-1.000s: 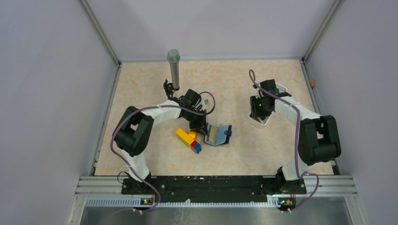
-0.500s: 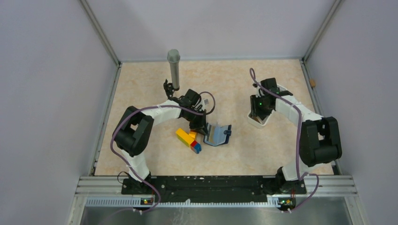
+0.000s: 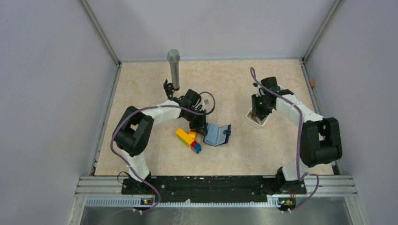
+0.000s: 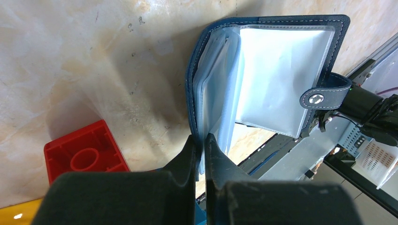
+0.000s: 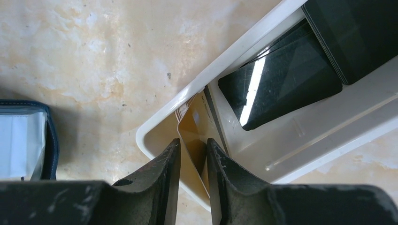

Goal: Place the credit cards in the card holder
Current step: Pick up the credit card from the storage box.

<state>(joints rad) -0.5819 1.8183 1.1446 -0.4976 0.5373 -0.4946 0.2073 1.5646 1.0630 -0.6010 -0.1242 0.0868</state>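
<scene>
Both fingers of my left gripper (image 4: 201, 140) are pressed shut on a limp, clear plastic leaf of the soft navy wallet (image 4: 277, 70). It lies open on the marbled table (image 5: 70, 56) near a chunky red brick (image 4: 84, 154). My right gripper (image 5: 191, 150) stands narrowly parted astride a thin glossy gold card (image 5: 192, 131), tilted on edge in a corner of the smooth white tray (image 5: 234, 54). Whether it pinches yet, I cannot tell. Shiny black cards (image 5: 281, 89) lie beside it.
</scene>
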